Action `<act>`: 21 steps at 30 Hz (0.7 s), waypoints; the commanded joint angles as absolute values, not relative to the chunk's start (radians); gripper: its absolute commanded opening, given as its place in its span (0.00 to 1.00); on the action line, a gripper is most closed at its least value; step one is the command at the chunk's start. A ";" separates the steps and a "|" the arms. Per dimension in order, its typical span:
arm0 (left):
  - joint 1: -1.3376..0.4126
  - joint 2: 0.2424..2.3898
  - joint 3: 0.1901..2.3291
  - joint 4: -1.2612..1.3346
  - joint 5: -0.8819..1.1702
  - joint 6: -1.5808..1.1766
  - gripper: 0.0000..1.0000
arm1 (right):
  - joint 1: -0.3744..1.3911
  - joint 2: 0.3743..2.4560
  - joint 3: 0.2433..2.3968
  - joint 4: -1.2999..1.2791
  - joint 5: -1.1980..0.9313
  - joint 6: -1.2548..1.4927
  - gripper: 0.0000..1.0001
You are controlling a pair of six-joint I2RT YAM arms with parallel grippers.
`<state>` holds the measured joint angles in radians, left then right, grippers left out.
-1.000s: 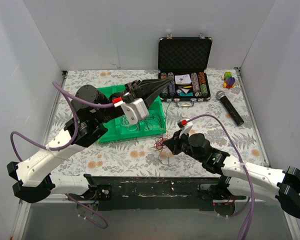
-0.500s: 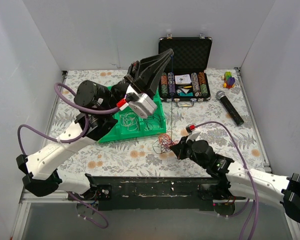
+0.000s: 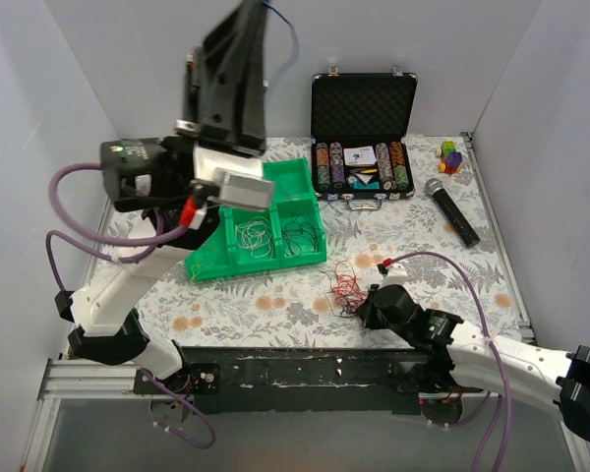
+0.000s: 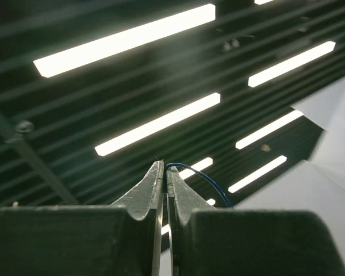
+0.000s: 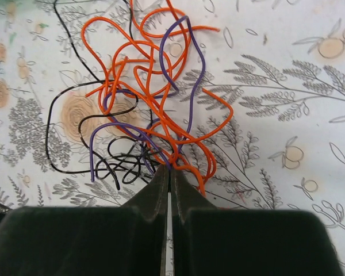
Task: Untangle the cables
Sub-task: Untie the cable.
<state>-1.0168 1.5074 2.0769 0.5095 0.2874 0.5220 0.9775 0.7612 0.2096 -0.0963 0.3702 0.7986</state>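
From above, the left claw [image 3: 259,10] stood high over the tabletop [image 3: 275,295], a blue cable [image 3: 293,34] arching from its tip. Some cables [image 3: 275,236] lay sorted in the green tray [image 3: 208,265], but a tangle [image 3: 346,287] waited by the right claw [image 3: 360,307].

The left wrist view showed jaws pinched on that blue cable, its far end cut off.

The right wrist view showed jaws clamped among orange, purple and black loops; which strand, I couldn't tell.

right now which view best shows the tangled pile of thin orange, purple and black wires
Right wrist view: the tangled wire pile fills the frame, strands traceable. The top view shows only a small reddish clump. The left wrist view shows none of it.
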 commanded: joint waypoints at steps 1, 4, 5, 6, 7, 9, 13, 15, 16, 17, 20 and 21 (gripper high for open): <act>-1.022 1.543 2.204 0.655 0.305 0.664 0.00 | 0.985 0.753 0.221 -0.225 0.429 0.857 0.01; -1.022 1.597 2.282 0.684 0.305 0.701 0.00 | 0.985 0.755 0.230 -0.265 0.449 0.884 0.01; -1.022 1.601 2.289 0.664 0.298 0.698 0.00 | 0.986 0.753 0.235 -0.268 0.451 0.887 0.01; -1.022 1.589 2.272 0.649 0.288 0.683 0.00 | 0.986 0.743 0.236 -0.268 0.456 0.887 0.01; -1.022 1.563 2.234 0.635 0.284 0.660 0.00 | 0.986 0.733 0.238 -0.268 0.456 0.885 0.01; -1.022 1.513 2.143 0.611 0.273 0.635 0.00 | 0.986 0.695 0.248 -0.273 0.471 0.871 0.01; -1.022 1.421 1.968 0.588 0.253 0.575 0.00 | 0.986 0.611 0.268 -0.281 0.494 0.832 0.01; -1.022 1.393 1.912 0.558 0.238 0.555 0.00 | 0.986 0.592 0.285 -0.299 0.508 0.821 0.01; -1.022 1.385 1.889 0.566 0.224 0.545 0.00 | 0.986 0.591 0.294 -0.310 0.511 0.821 0.01; -1.022 1.379 1.855 0.574 0.210 0.543 0.00 | 0.986 0.591 0.299 -0.320 0.509 0.818 0.01; -1.022 1.361 1.796 0.575 0.183 0.522 0.00 | 0.988 0.594 0.302 -0.324 0.500 0.816 0.01; -1.022 1.356 1.781 0.572 0.178 0.512 0.00 | 0.988 0.591 0.299 -0.321 0.497 0.818 0.01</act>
